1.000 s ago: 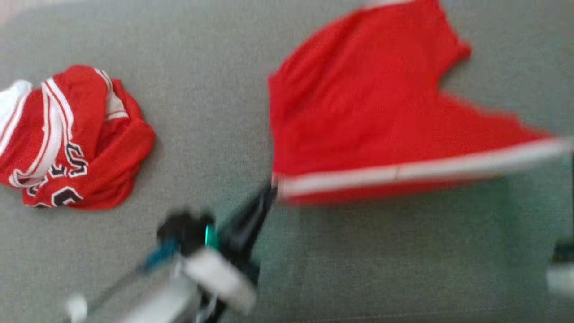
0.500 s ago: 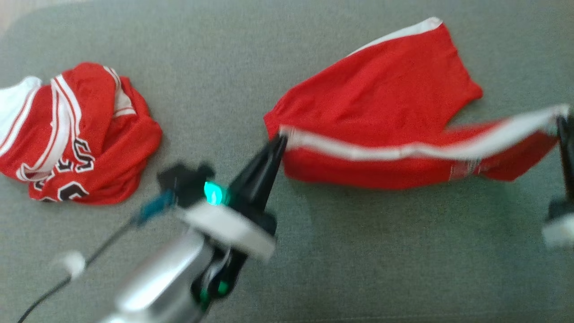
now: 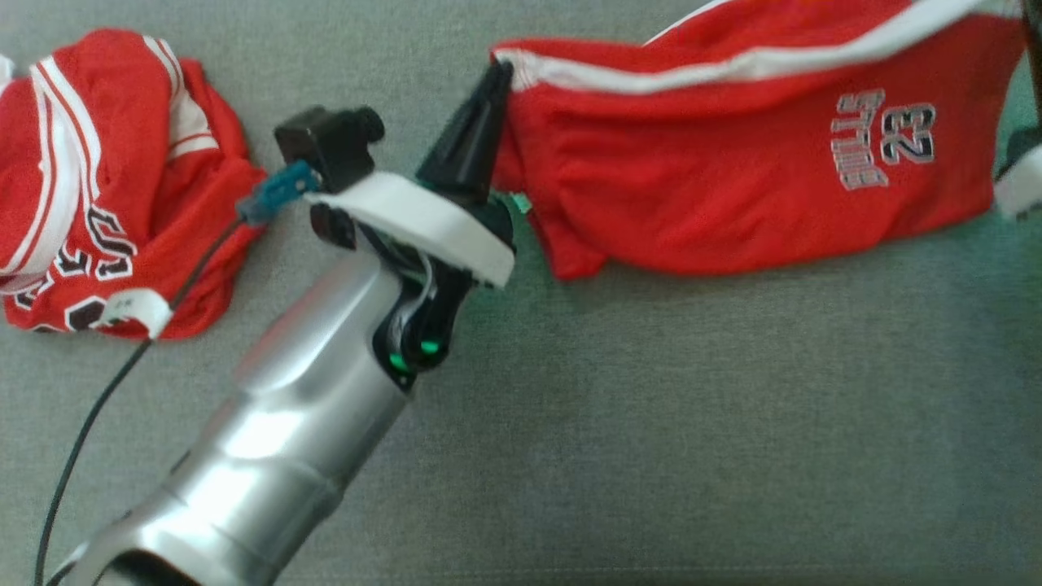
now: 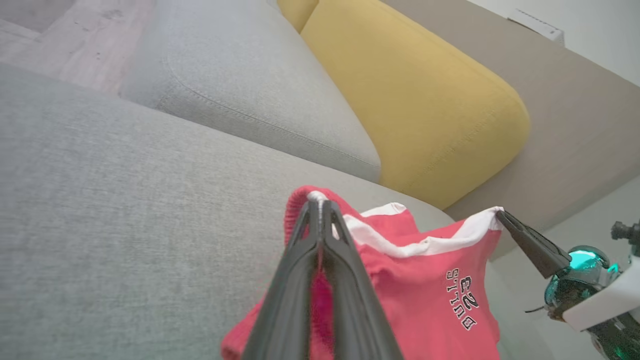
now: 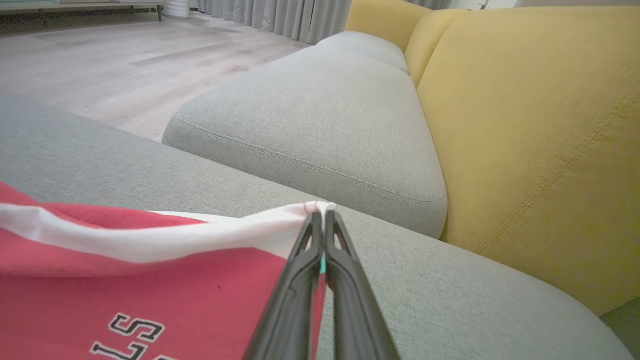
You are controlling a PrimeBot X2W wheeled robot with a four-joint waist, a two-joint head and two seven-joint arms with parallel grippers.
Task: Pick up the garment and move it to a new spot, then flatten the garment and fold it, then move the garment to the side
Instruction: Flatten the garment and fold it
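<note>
We grip the shorts (image 3: 716,187) by the ends of the white side stripe, right of the jersey (image 3: 106,163); left gripper (image 3: 498,72) and right gripper (image 5: 320,212) are clenched; likely moving them; next, lay them flat, evenly.

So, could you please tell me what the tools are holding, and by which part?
The red shorts, by the white band: left tool at one end, right tool at the other.

Arm: left forearm (image 3: 269,439) is extended from lower left toward upper right in head view | left gripper (image 3: 498,75): jaws are pressed together on garment (image 3: 733,187) corner | right gripper (image 5: 320,214): jaws are pressed together on opposite corner | the two are held well apart
</note>
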